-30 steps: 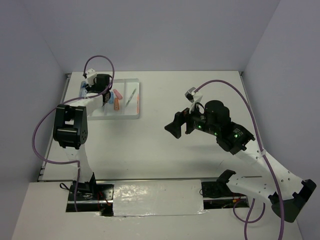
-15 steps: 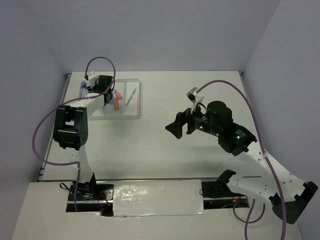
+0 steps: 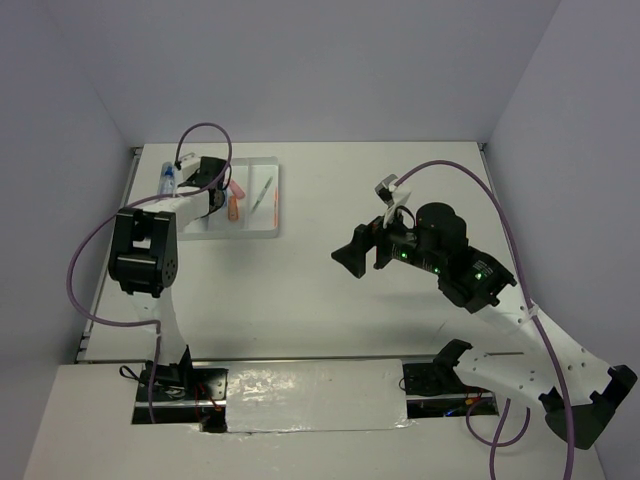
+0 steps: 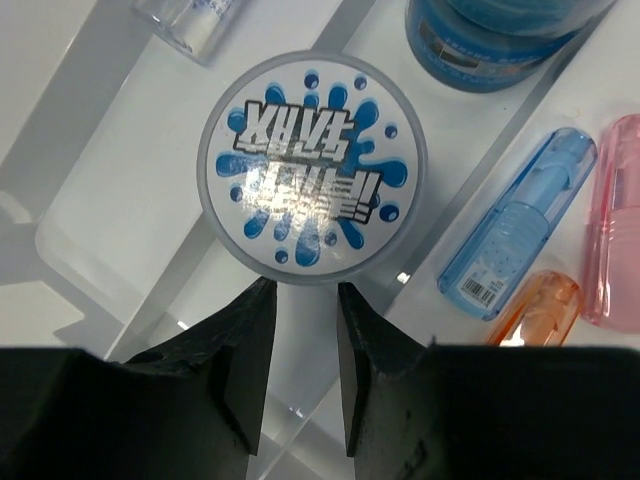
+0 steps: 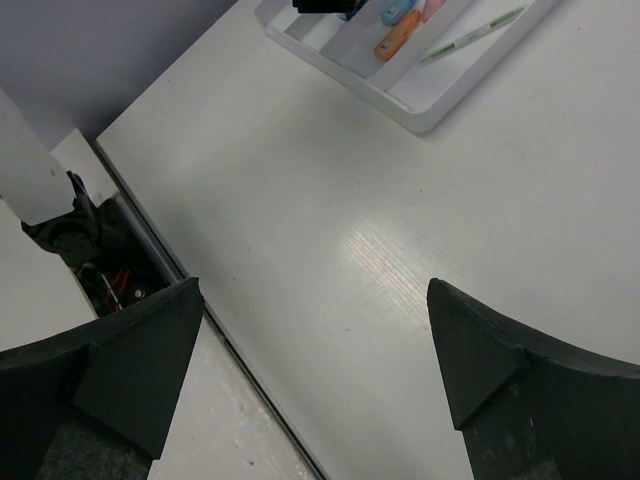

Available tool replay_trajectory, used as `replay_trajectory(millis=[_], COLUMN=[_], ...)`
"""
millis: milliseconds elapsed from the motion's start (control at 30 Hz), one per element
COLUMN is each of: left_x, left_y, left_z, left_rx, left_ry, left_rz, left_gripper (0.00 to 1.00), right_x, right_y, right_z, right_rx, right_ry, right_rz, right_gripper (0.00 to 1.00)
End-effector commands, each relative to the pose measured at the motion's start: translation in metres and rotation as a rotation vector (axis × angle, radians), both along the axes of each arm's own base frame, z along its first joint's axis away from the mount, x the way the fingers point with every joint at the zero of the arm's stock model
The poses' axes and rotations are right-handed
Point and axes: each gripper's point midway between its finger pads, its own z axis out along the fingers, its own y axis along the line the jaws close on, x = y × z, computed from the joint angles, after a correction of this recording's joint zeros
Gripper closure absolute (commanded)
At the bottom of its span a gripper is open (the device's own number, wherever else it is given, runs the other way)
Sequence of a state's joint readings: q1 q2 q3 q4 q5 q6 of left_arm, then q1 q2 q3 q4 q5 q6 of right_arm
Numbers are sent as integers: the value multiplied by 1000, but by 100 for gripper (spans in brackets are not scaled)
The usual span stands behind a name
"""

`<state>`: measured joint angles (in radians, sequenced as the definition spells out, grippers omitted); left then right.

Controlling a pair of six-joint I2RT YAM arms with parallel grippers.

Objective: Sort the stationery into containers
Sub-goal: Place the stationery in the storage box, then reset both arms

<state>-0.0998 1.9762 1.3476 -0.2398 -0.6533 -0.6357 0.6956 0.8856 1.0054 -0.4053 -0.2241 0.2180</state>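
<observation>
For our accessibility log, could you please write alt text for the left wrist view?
A round spool with a blue splash label lies in the white divided tray, just beyond the left gripper's slightly parted, empty fingertips. To its right lie blue, orange and pink stubby pieces; a second blue spool is cut off at the top.

The left arm is stretched forward with its wrist turned down, and the left gripper is seen with its fingers only narrowly parted and nothing gripped between them. The right arm is bent and raised, and the right gripper is spread wide, empty, pointed leftward.
</observation>
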Motion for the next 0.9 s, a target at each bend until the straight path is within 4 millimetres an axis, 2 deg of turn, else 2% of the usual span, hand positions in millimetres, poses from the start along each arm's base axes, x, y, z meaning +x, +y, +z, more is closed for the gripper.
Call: replay_trajectory(millis=[0, 33, 100, 133, 167, 200, 233, 267, 300, 333, 400, 433, 500, 533, 600, 633, 700, 733, 767, 800, 833, 867], left_x=[3, 3, -1, -2, -4, -8, -11, -16, -19, -25, -33, -40, -52, -65, -88, -108, -132, -154, -165, -175, -197, -208], left_y=[-14, -18, -28, -30, -31, -31, -29, -27, -26, -24, -24, -27, -37, -40, -51, -52, -58, -58, -59, -58, -52, -48], left_z=[18, 29, 42, 57, 63, 68, 87, 95, 101, 123, 142, 165, 185, 210, 219, 243, 244, 268, 266, 271, 278, 286], left_rx=[-27, -21, 5, 10, 11, 10, 10, 11, 13, 10, 0, -23, -48, -62, -117, -150, -206, -228, -237, -236, -226, -208], left_ry=[-59, -80, -96, -125, -132, -137, -178, -189, -200, -251, -293, -347, -374, -432, -426, -492, -513, -601, -610, -622, -633, -640], left_rz=[-46, -55, -73, -79, -82, -81, -70, -62, -56, -46, -47, -65, -104, -120, -181, -199, -250, -282, -301, -316, -322, -331], left_gripper=[58, 57, 49, 44, 34, 30, 26, 20, 17, 14, 12, 11, 9, 1, 1, 1, 1, 1, 1, 1, 1, 1], right_x=[1, 1, 2, 2, 2, 3, 3, 3, 3, 4, 6, 9, 16, 19, 30, 32, 33, 31, 30, 32, 26, 24], right_y=[-2, -2, -1, 0, 0, 0, 0, 1, 0, 1, 0, -2, -5, -9, -24, -32, -50, -58, -66, -82, -95, -104], right_z=[11, 11, 8, 8, 8, 8, 9, 9, 9, 8, 8, 7, 5, 3, 6, 4, 15, 15, 18, 21, 24, 26], right_rx=[19, 17, 13, 13, 12, 12, 13, 14, 13, 12, 9, 5, -3, -8, -10, -14, 7, 3, 6, -4, -6, -12], right_ry=[-42, -42, -36, -36, -35, -35, -36, -36, -38, -38, -39, -43, -41, -40, -51, -51, -74, -78, -89, -103, -110, -116], right_rz=[-1, -2, 1, 1, 1, 0, 0, 3, 0, -1, -10, -27, -71, -101, -215, -259, -354, -383, -416, -491, -529, -562], right_gripper=[0, 0, 0, 0, 0, 0, 0, 0, 0, 0, 0, 0, 0, 0, 0, 0, 0, 0, 0, 0, 0, 0])
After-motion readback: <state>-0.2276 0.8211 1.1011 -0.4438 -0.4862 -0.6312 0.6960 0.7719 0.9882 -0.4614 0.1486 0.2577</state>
